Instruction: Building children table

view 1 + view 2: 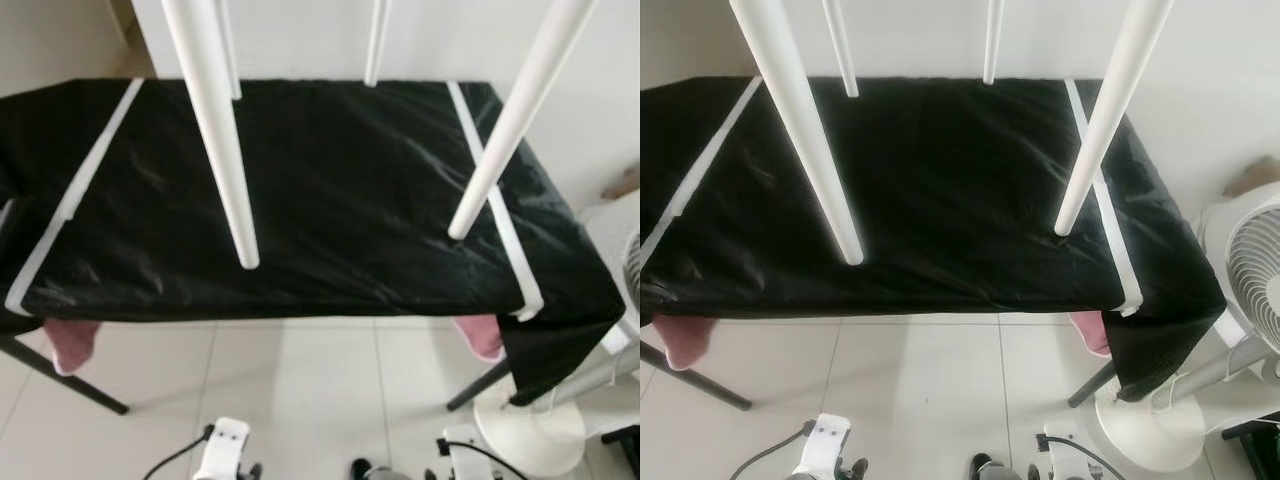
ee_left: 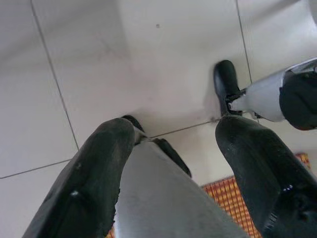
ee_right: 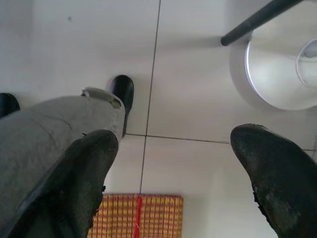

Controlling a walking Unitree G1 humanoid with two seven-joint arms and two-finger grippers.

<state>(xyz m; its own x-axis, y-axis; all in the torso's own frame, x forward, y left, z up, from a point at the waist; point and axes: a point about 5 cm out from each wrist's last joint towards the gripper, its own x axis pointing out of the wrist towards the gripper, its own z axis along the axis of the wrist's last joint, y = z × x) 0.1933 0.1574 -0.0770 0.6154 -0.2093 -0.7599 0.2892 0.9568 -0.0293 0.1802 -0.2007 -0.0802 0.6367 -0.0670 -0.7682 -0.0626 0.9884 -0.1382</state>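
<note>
In the left eye view, four white table legs (image 1: pixel 222 140) slant down from above the frame over a desk (image 1: pixel 330 190) draped in black sheeting with white tape strips (image 1: pixel 75 195); the nearest two legs stand on the sheeting. Both arms hang well above the tiled floor (image 1: pixel 300 390).

In the right eye view, a white fan (image 1: pixel 1250 265) stands on its round base (image 1: pixel 1145 430) beside the desk's right end.

In the left wrist view, the left gripper (image 2: pixel 173 144) points down at the floor, its fingers (image 2: pixel 94 183) spread apart and holding nothing.

In the right wrist view, the right gripper (image 3: pixel 173 163) also points at the floor, fingers (image 3: pixel 275 173) wide apart and empty, above a woven mat (image 3: pixel 136 215).
</note>
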